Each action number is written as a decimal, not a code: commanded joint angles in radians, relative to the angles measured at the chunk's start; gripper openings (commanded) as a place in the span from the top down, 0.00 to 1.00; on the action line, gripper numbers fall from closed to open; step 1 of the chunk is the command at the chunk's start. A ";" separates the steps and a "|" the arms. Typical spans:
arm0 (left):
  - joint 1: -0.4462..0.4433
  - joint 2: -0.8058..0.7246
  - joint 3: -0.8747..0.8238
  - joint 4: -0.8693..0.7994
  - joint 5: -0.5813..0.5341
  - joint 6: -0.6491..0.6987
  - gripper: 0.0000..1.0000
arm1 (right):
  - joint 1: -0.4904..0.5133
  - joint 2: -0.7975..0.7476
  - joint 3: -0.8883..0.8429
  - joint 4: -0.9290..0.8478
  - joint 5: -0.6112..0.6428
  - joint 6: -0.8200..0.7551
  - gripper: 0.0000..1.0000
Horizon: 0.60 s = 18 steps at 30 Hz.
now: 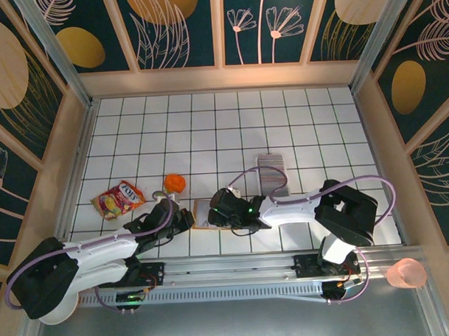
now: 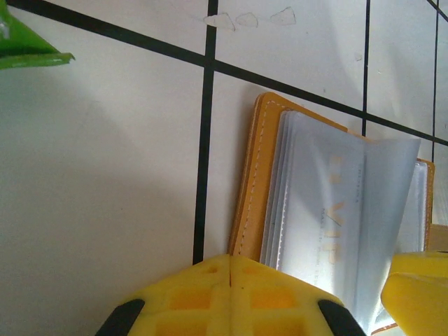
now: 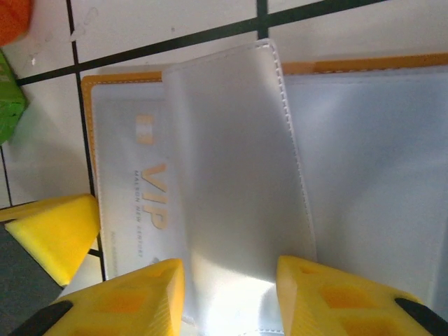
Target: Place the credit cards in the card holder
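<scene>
**A:** What am I getting from the top camera?

**B:** You're looking at the card holder [image 1: 201,219] lying open on the tiled table [image 1: 208,124], near the front edge. The left gripper [image 1: 183,214] and the right gripper [image 1: 215,208] are hanging over it from either side. The credit cards [image 1: 271,172] are standing in a row farther back and to the right, well apart from the card holder. A snack packet [image 1: 118,199] is lying off to the left.

**A:** And the left wrist?

**B:** Your left gripper [image 2: 229,263] is sitting with its yellow fingers [image 2: 189,294] pressed together, and nothing is showing between them. They are right at the near edge of the card holder [image 2: 249,189]. The clear sleeves [image 2: 336,210] are fanning up beside its tan cover.

**A:** The right wrist?

**B:** Your right gripper [image 3: 227,280] is holding its jaws apart, one on each side of a raised clear sleeve [image 3: 238,161]. Gold VIP lettering [image 3: 155,196] is showing through on the left. A finger [image 3: 52,234] of the left gripper is sitting at the card holder's left edge.
</scene>
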 commanded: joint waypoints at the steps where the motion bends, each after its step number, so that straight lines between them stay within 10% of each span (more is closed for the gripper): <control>1: -0.006 0.000 -0.022 -0.035 0.020 -0.010 1.00 | 0.008 0.026 0.007 0.058 -0.010 0.027 0.60; 18: -0.006 0.000 -0.031 -0.021 0.018 -0.015 1.00 | 0.016 0.052 0.015 0.235 -0.038 0.049 0.62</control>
